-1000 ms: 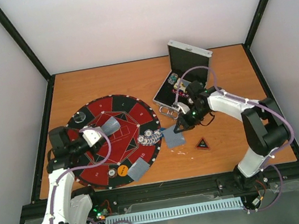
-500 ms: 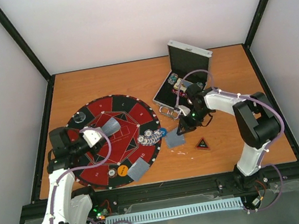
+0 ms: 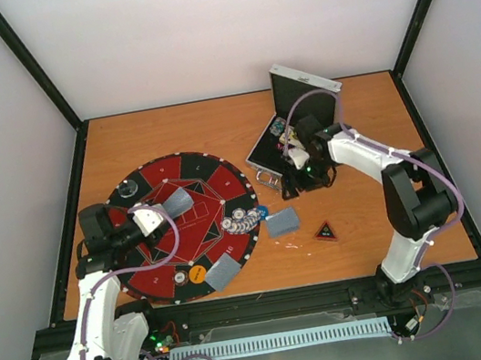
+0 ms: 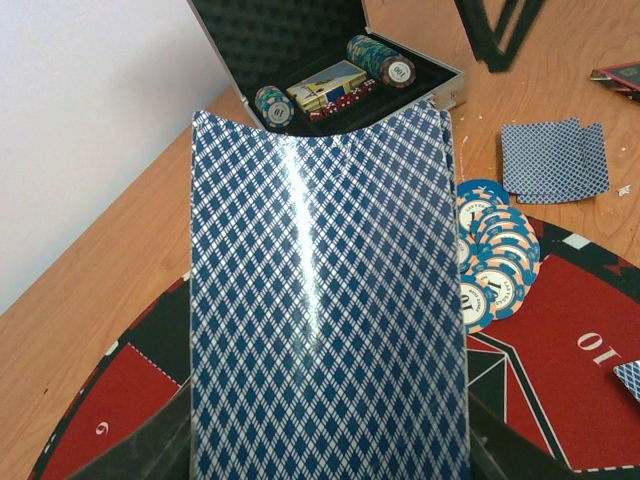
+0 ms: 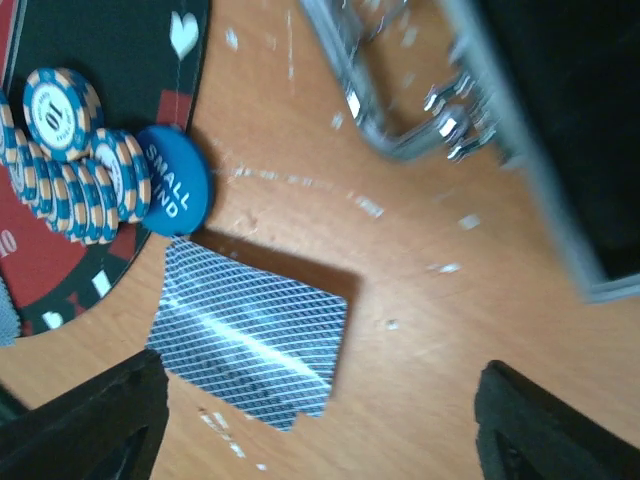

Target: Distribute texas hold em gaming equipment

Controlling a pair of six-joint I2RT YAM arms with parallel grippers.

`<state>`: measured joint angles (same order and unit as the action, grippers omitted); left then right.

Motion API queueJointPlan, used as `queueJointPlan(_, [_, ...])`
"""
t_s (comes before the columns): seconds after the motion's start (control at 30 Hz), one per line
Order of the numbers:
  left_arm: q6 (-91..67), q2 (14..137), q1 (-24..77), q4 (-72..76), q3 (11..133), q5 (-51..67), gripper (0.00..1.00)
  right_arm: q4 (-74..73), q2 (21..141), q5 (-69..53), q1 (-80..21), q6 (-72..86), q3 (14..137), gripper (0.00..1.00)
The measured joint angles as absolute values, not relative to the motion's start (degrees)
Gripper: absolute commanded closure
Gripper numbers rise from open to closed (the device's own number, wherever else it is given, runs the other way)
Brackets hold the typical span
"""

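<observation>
Wooden table (image 3: 372,246) from above: left gripper (image 3: 164,209) clamps a card stack (image 3: 177,201) over the mat (image 3: 160,281); right gripper (image 3: 288,190) hangs beside the case (image 3: 305,95). Left wrist: card stack fills the view. Right wrist: fingers (image 5: 90,420) spread, empty, above loose cards (image 5: 250,345) beside chips (image 5: 80,170).

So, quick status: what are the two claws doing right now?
Left gripper shut on a bowed stack of playing cards over the mat. Right gripper open, empty, near a card pile on the table. Case handle close beside it.
</observation>
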<state>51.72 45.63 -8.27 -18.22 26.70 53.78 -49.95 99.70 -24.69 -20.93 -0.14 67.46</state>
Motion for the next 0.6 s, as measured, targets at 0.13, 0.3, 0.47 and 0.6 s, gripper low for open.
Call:
queueJointPlan(0.13, [51.51,45.63,-8.27,-17.72,26.70,53.78,0.56,-52.07,96.01,-16.56,-23.03,0.67,74.24,0.10])
queueJointPlan(0.3, [51.46,45.58,-8.25,-17.63,26.70,53.76,0.56,-45.04,92.12,-20.73,-33.95,-0.08,81.23,0.06])
queueJointPlan(0.47, [51.48,45.25,-8.23,-17.61,26.70,53.76,0.56,-31.35,95.81,-34.76,-40.75,4.08,85.67,0.08])
queueJointPlan(0.6, [51.46,44.82,-8.23,-17.61,26.70,53.69,0.56,-27.64,105.23,-37.17,-43.70,5.54,94.48,0.10])
